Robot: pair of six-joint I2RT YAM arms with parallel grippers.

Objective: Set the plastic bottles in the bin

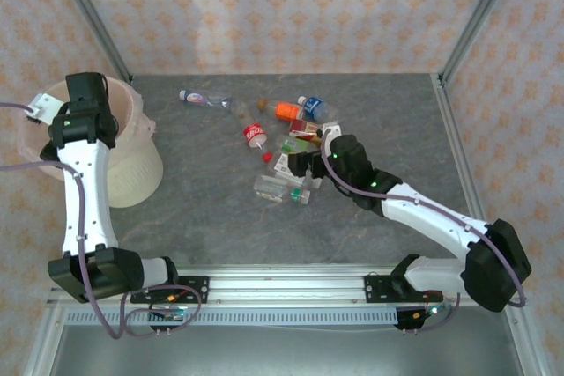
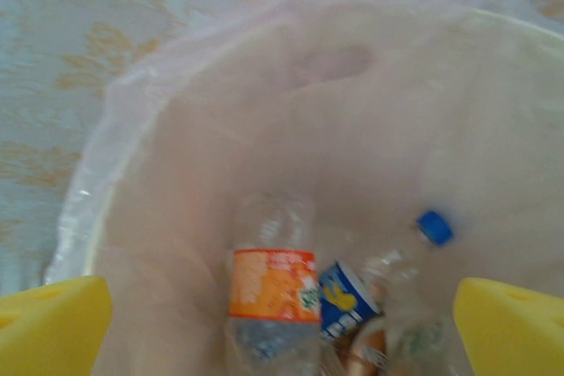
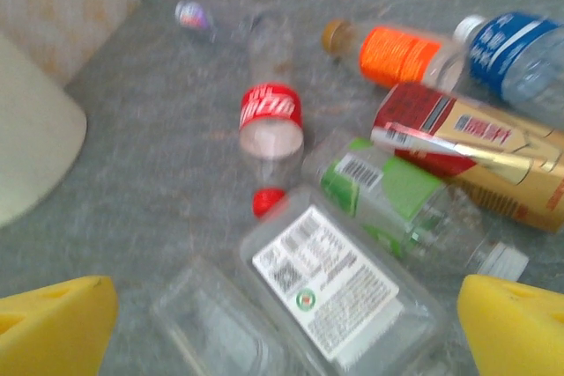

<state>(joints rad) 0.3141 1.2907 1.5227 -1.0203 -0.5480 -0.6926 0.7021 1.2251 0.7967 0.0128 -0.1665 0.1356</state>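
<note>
My left pincer (image 2: 282,328) hangs released and empty over the bin (image 1: 132,173), where plastic bottles (image 2: 273,283) lie inside. My right pincer (image 3: 286,328), spread wide, hovers above loose bottles (image 3: 271,121) scattered on the table (image 1: 203,209).

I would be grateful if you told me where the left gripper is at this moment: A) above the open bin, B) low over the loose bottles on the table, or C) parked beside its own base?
A: the left wrist view looks straight down past the open left gripper into the bag-lined bin, where an orange-labelled bottle and a blue-capped bottle lie.
</note>
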